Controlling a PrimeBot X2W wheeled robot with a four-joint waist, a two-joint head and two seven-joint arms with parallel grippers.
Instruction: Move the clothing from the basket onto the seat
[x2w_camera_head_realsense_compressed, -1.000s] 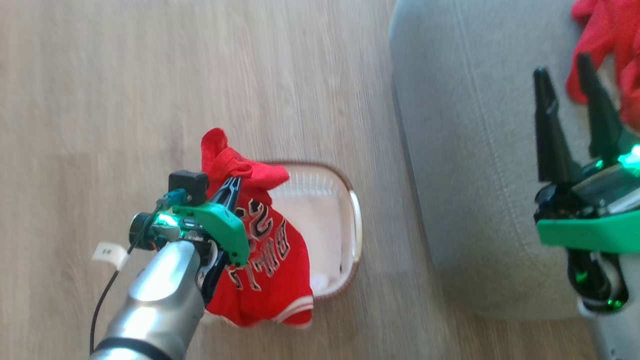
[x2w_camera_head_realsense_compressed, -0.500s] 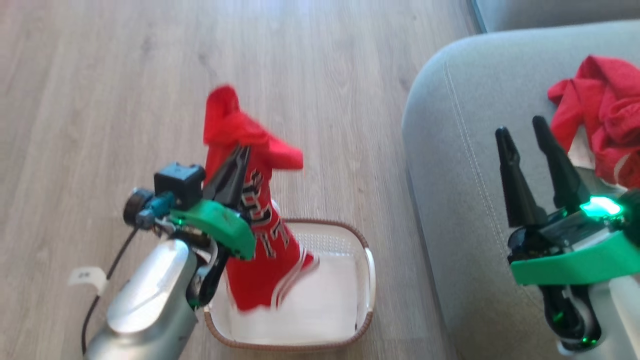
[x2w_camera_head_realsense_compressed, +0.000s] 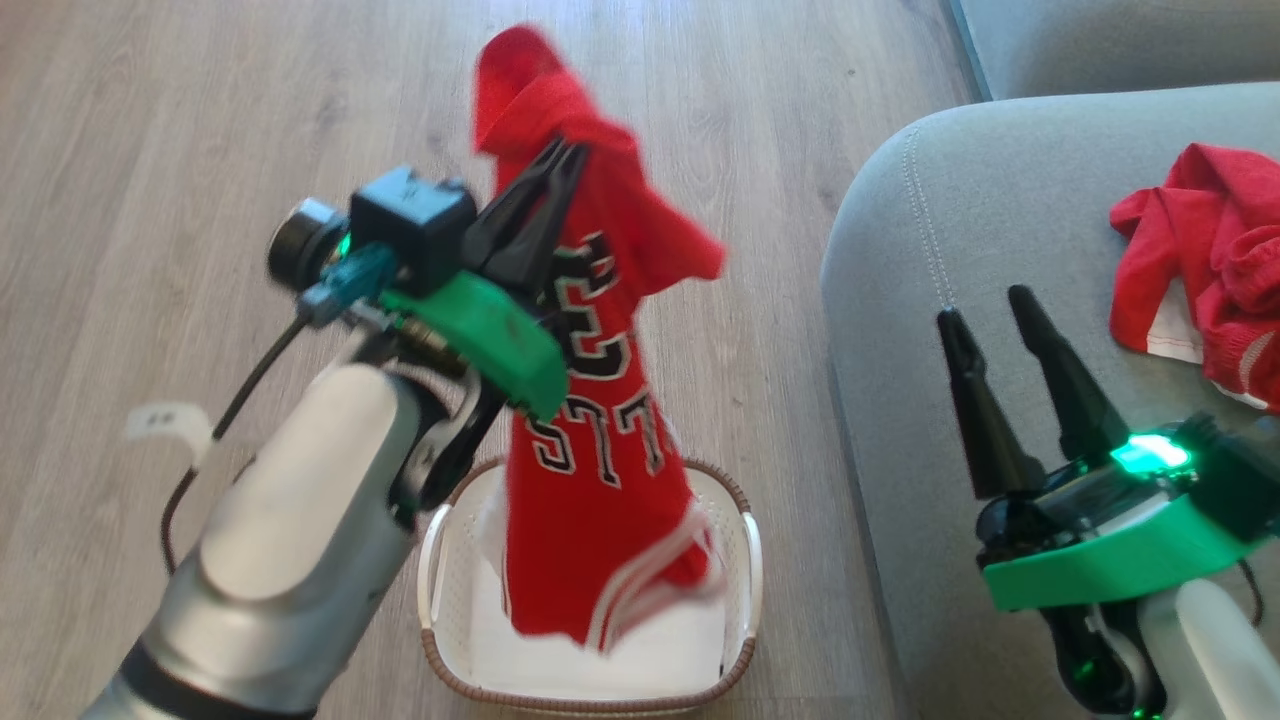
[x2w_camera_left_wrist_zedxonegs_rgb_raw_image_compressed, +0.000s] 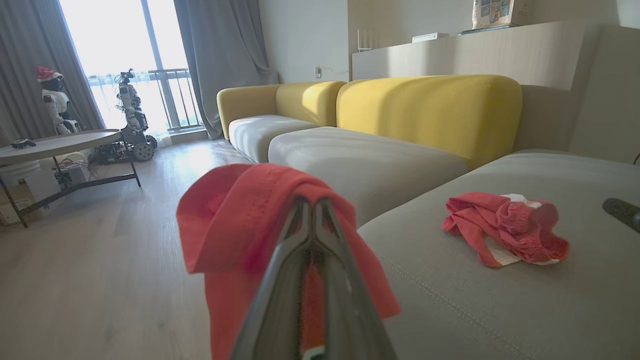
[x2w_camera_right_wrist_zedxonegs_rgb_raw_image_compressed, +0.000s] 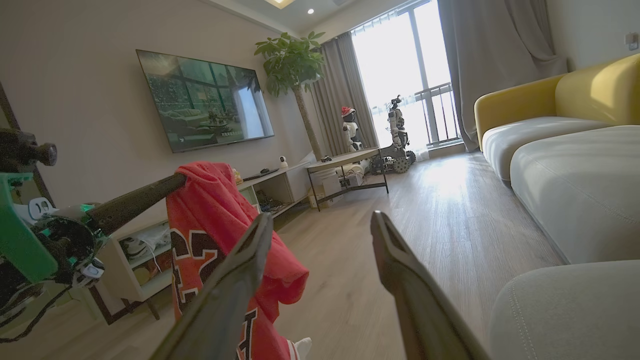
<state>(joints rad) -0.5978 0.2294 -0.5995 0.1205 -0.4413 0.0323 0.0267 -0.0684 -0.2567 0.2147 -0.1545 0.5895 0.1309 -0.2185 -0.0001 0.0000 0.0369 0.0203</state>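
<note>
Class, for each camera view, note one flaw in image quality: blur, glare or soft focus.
Head view: the red jersey with black lettering smears with motion blur at its striped hem. Left wrist view: the tall curtained window is blown out white; the left end effector looks soft. Right wrist view: that window glares too.

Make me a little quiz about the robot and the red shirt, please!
1. True or false: the left gripper is shut on the red jersey.
2. What lies on the seat?
3. The jersey's bottom edge hangs over: A) the basket, B) the seat, C) a bed.

Key: 1 true. 2 a crumpled red garment. 3 A.
</note>
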